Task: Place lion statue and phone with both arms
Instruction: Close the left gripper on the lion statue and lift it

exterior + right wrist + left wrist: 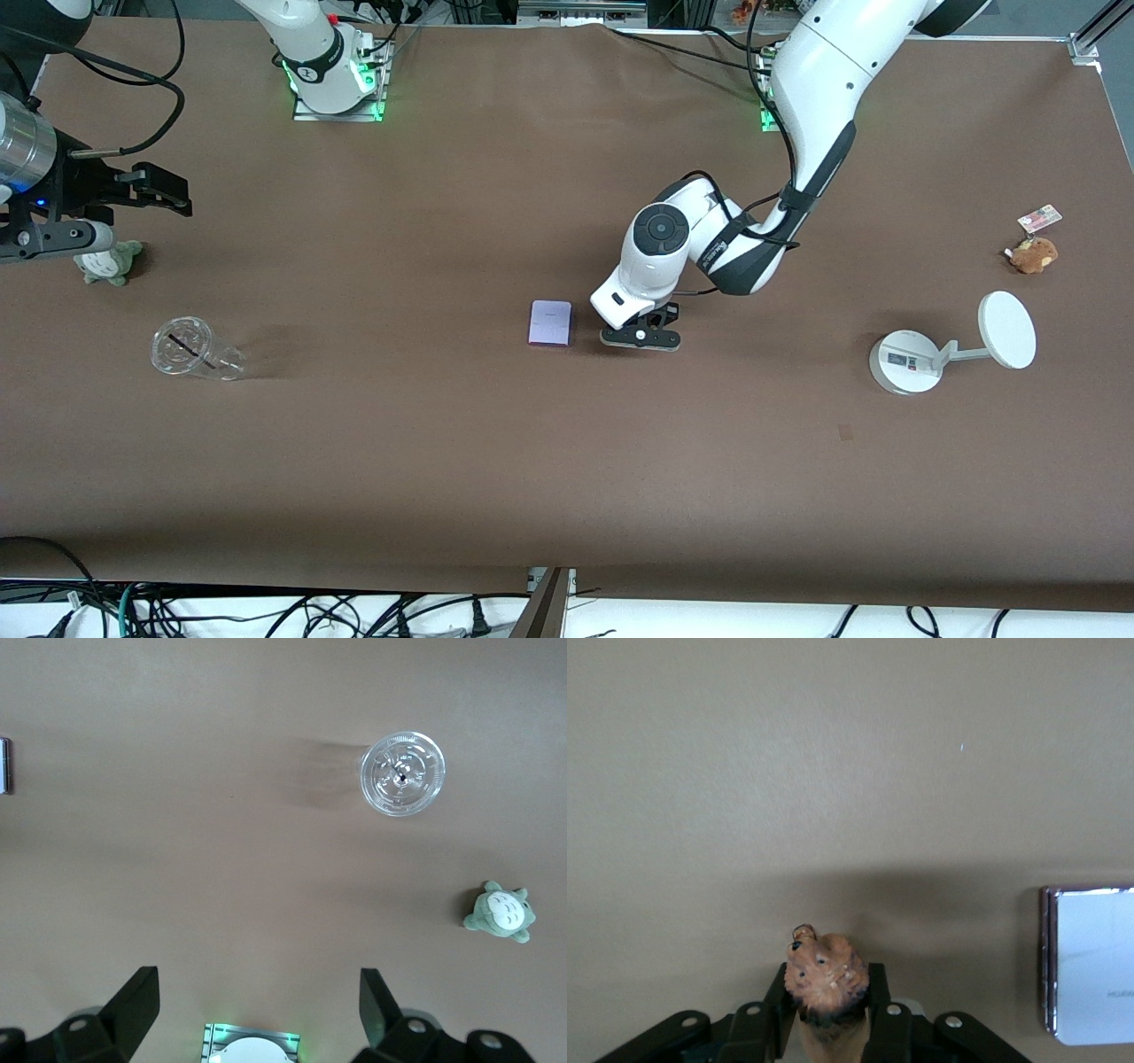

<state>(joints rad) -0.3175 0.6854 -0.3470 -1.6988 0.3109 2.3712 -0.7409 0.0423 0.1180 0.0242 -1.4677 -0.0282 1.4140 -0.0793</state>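
Observation:
My left gripper (640,337) is low over the middle of the table, beside the phone (550,322) toward the left arm's end. In the left wrist view the gripper (828,985) is shut on the lion statue (824,964), a small brown-orange figurine with its head sticking out past the fingertips. The front view hides the statue under the hand. The phone (1094,966), a flat pale lavender rectangle, lies flat on the table. My right gripper (159,190) hangs open and empty high over the right arm's end of the table; it also shows in the right wrist view (257,997).
A clear plastic cup (195,350) stands upright near the right arm's end, and a grey-green plush (111,263) sits farther from the camera. A white round-based stand (912,359) and a brown plush with a tag (1032,254) are at the left arm's end.

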